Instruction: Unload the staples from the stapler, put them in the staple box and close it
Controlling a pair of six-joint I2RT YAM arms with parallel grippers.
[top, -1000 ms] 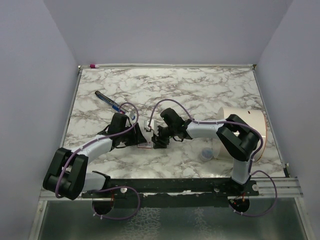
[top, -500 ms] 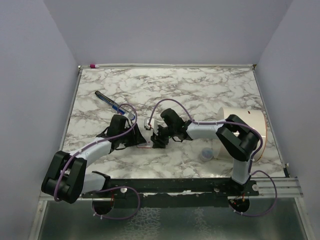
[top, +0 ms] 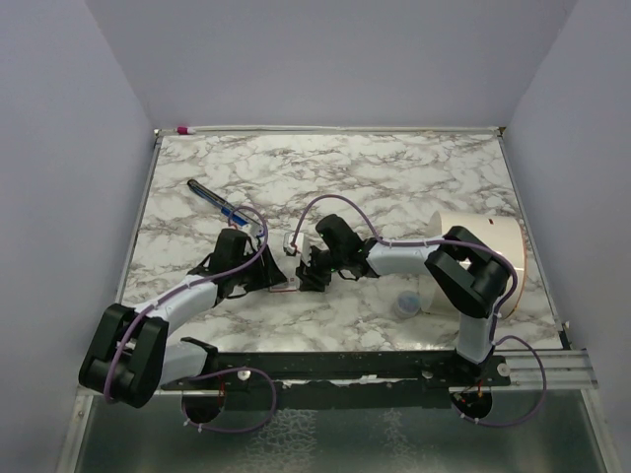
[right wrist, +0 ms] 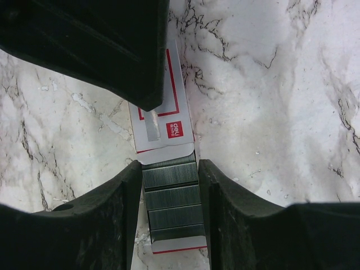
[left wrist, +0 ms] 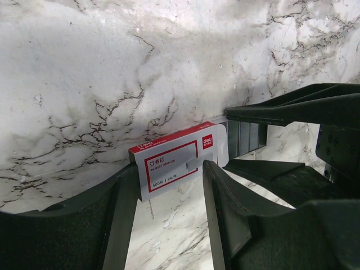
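Observation:
A small white box with red marks [left wrist: 174,160] lies on the marble between both grippers. My left gripper [left wrist: 170,167] is shut on its outer sleeve. Grey strips of staples [right wrist: 170,197] fill the inner tray, which is drawn out of the sleeve [right wrist: 163,126]. My right gripper [right wrist: 170,164] is shut on the tray's sides. From above, the left gripper [top: 274,280] and right gripper [top: 308,276] meet tip to tip over the box [top: 287,288].
A blue-black stapler [top: 212,200] lies at the back left. A white roll [top: 483,246] lies on its side at the right, with a small clear cup [top: 407,304] in front of it. A pink-tipped stick [top: 183,129] rests on the back edge.
The left arm's elbow has slid a little toward the near-left corner. Both grippers and the box stay almost where they were.

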